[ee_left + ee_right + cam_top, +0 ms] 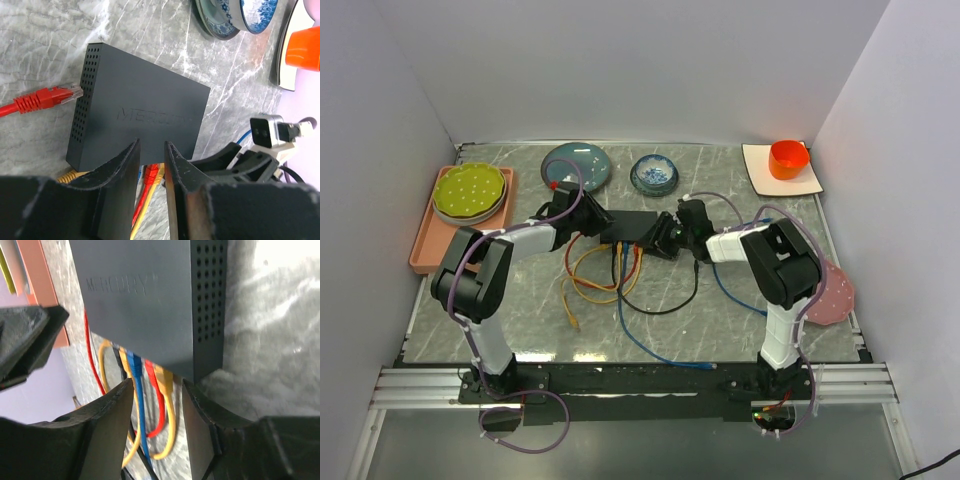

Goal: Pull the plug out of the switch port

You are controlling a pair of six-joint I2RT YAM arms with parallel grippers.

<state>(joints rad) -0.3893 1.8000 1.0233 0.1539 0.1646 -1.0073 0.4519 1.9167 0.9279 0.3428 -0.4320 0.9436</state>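
The switch (632,226) lies flat mid-surface (720,310), a little toward the far edge. A loose red plug (60,95) lies just beside its vented end, in no port, so one pull looks done. A row of plugs (150,372) sits seated along its near edge; whether more must come out I cannot tell. The left fingers (125,170) stand narrowly parted and the right fingers (112,410) spread, both empty. The surface is grey marbled, with plain white walls on three sides

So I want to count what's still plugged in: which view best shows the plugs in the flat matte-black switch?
Right wrist: the blue plug, red plug and yellow plug sit clearly in the edge of the flat matte-black switch. Left wrist shows only bits behind the left end effector; from the top they are too small.
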